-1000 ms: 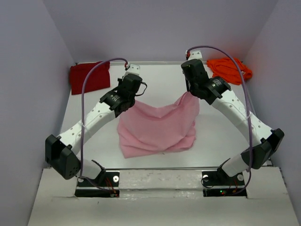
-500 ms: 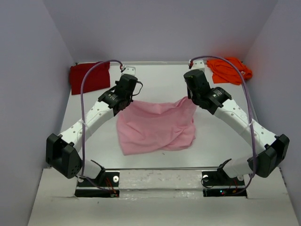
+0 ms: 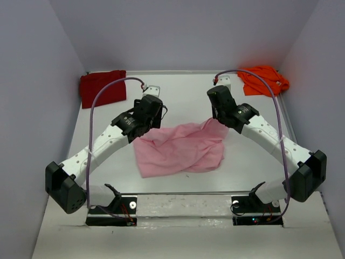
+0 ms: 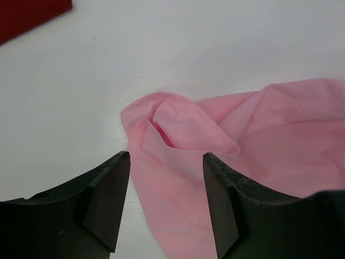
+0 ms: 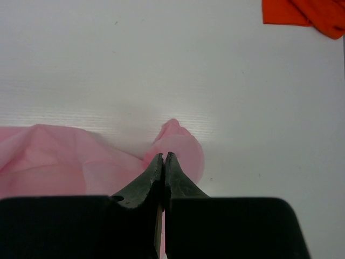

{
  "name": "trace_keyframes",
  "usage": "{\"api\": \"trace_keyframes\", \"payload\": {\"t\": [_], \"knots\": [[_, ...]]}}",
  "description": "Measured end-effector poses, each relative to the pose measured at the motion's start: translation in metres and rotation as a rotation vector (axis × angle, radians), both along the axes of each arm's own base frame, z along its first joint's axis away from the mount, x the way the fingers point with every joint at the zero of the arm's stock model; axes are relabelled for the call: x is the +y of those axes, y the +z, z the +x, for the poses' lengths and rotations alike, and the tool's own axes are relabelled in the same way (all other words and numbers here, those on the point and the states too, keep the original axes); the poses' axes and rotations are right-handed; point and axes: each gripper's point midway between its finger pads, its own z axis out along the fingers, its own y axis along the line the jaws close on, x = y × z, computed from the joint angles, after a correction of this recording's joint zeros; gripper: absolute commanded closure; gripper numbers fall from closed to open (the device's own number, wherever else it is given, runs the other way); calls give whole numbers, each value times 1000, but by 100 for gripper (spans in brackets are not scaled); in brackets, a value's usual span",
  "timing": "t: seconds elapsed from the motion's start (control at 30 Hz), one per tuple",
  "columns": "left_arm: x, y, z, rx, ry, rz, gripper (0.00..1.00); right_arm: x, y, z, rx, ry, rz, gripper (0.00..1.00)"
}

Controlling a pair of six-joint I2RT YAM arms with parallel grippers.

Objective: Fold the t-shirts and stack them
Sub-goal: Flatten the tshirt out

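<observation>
The light pink t-shirt (image 3: 180, 150) lies rumpled mid-table. My left gripper (image 3: 144, 130) hovers over its far left corner, open; in the left wrist view the pink cloth (image 4: 178, 135) lies loose on the table below the spread jaws of that gripper (image 4: 166, 157). My right gripper (image 3: 220, 122) is shut on the shirt's far right corner, and pink cloth (image 5: 180, 143) bunches at its tips (image 5: 164, 155). The dark red t-shirt (image 3: 102, 88) lies folded at the far left. At the far right sits the crumpled orange t-shirt (image 3: 263, 80).
Grey walls close in the white table (image 3: 183, 94) on the left, right and back. A corner of the dark red shirt (image 4: 27, 13) shows in the left wrist view. An edge of the orange shirt (image 5: 302, 13) shows in the right wrist view.
My left gripper has opened and let go of the pink shirt's left corner, which now rests on the table. Both grippers have come lower. The right one stays shut on its corner.
</observation>
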Motion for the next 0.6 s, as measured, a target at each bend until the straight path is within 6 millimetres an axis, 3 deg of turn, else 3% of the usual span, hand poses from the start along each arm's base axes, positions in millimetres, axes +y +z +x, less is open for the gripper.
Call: {"api": "trace_keyframes", "payload": {"t": [0.17,0.33,0.47,0.6], "knots": [[13,3,16,-54,67,49,34,3,-1,1,1,4,9,100],[13,-39,40,8,89,143,38,5,-1,2,0,12,22,100],[-1,-72,40,91,31,170,39,8,-1,2,0,19,30,100],[-22,-75,31,100,-33,169,39,9,0,3,-4,23,37,100]]}}
